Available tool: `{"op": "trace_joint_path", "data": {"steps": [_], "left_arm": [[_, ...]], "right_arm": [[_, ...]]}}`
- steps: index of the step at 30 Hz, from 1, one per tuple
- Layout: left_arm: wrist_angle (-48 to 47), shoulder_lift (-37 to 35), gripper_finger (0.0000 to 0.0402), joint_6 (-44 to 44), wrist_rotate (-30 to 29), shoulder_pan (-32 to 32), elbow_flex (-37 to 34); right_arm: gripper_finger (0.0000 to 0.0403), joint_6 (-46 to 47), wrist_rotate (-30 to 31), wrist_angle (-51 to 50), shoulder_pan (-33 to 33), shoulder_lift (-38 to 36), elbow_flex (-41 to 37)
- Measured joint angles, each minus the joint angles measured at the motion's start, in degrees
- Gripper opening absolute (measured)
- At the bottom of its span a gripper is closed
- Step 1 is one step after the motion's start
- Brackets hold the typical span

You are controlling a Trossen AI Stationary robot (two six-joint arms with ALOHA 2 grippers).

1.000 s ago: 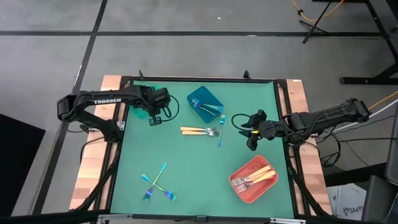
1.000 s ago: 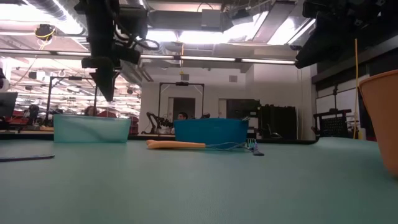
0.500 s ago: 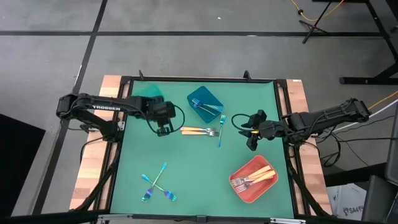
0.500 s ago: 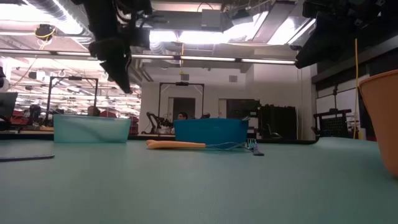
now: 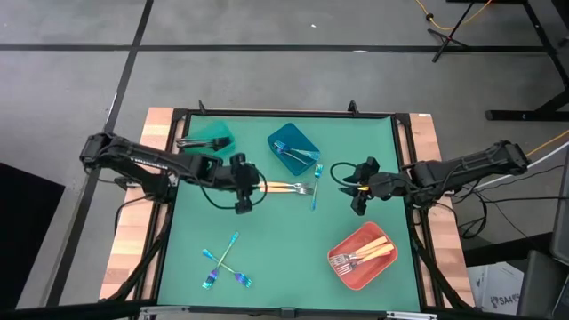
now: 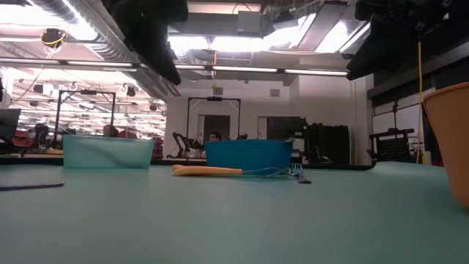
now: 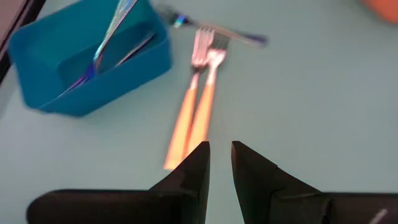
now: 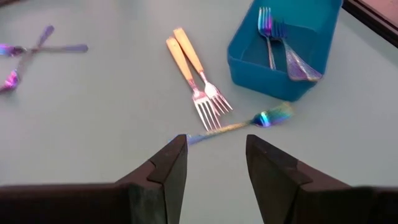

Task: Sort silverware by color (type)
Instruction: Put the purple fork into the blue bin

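Left gripper (image 5: 242,188) narrow, empty, just beside gold-handled forks (image 5: 284,188) lying loose mid-table. Right gripper (image 5: 360,198) part open, empty, waiting near table's right edge. Some forks already binned: blue bin (image 5: 293,148), red bin (image 5: 363,256), teal bin (image 5: 210,136). Left to sort: gold pair, iridescent fork (image 5: 316,185), crossed forks (image 5: 223,262).

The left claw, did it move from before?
Yes. In the high view the left claw went away from the teal bin and now sits by the gold-handled forks.
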Motion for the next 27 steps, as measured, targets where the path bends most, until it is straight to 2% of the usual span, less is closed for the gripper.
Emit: {"op": "trace_joint_path", "data": {"steps": [12, 19, 27], "left_arm": [[6.7, 0.3, 0.0059, -3.8, -0.3, -9.2, 0.0], [6.4, 0.3, 0.0059, -3.9, -3.7, -13.6, 0.0], [6.4, 0.3, 0.0059, -6.6, -4.9, -16.8, 0.0]], "right_arm": [[0.0154, -0.3, -0.1, 10.5, 0.0, 8.2, 0.0], [0.0154, -0.2, 0.1, 17.7, 0.0, 13.5, 0.0], [0.0154, 3.6, 6.3, 24.1, 0.0, 18.2, 0.0]]}}
